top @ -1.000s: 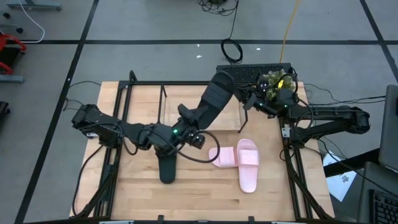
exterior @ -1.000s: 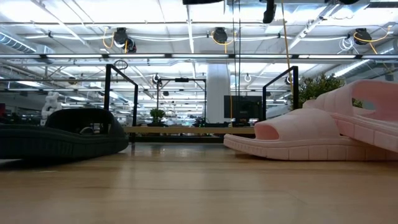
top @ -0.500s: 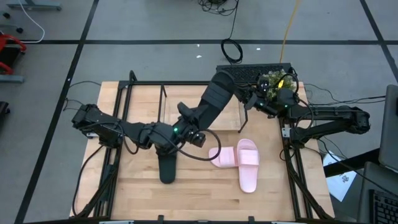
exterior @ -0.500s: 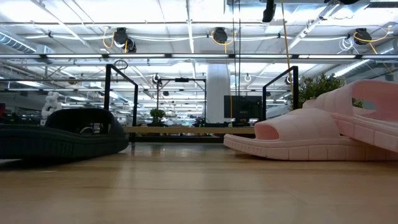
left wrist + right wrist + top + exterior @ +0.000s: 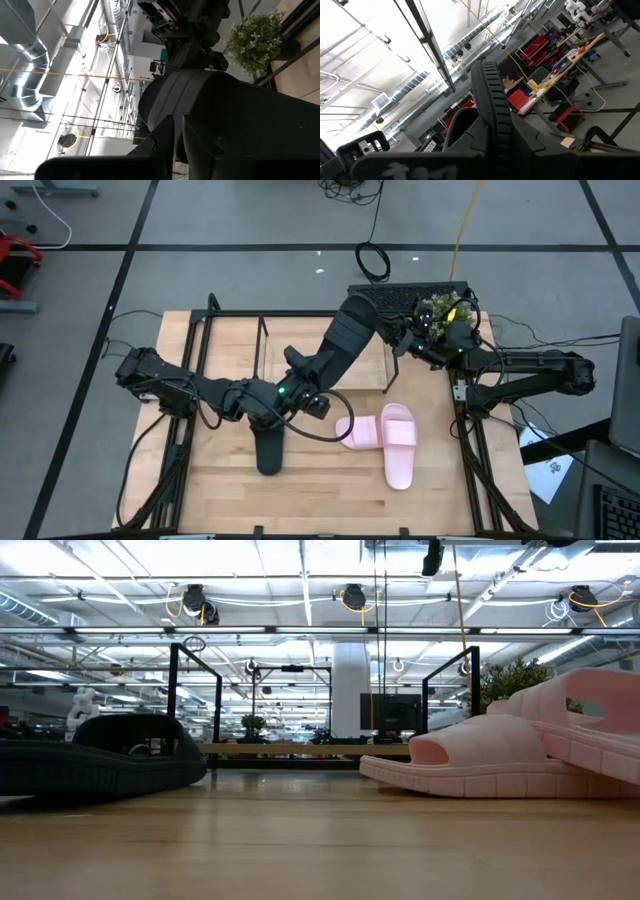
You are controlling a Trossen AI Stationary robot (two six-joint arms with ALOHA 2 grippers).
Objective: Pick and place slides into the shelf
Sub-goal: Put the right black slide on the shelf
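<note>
A matte black slide (image 5: pixel 345 340) hangs in the air over the table's far middle, slanting between both grippers. My left gripper (image 5: pixel 303 380) is slightly open and empty at its nearer end; my right gripper (image 5: pixel 390 338) is shut at its farther end. The second black slide (image 5: pixel 268 450) lies sole-down on the table, left of centre (image 5: pixel 100 760). Two pale pink slides lie right of centre. One (image 5: pixel 360 432) is flat, and the other (image 5: pixel 400 445) leans with one side on it (image 5: pixel 590 720). The shelf (image 5: pixel 300 749) stands at the far edge, its thin rods (image 5: pixel 265 330) rising above the board. My left gripper, still empty, is by the black slide at its nearer end (image 5: pixel 200 115), coming level from the table's left. The slide fills part of the left wrist view, behind the parted fingertips. It is lifted clear of the table. My right gripper holds the same slide at its farther end, by the edge of the ribbed sole (image 5: pixel 492 100), which stands up between the two fingers. It comes level from the table's right. The slide is off the table, turned on its side.
Larger black frame rails run along the table's left (image 5: pixel 190 430) and right (image 5: pixel 470 440) sides. A potted plant (image 5: pixel 440 310) and a flat black object (image 5: pixel 405 295) sit at the far right corner. A cable (image 5: pixel 335 415) loops from the left arm above the pink slides.
</note>
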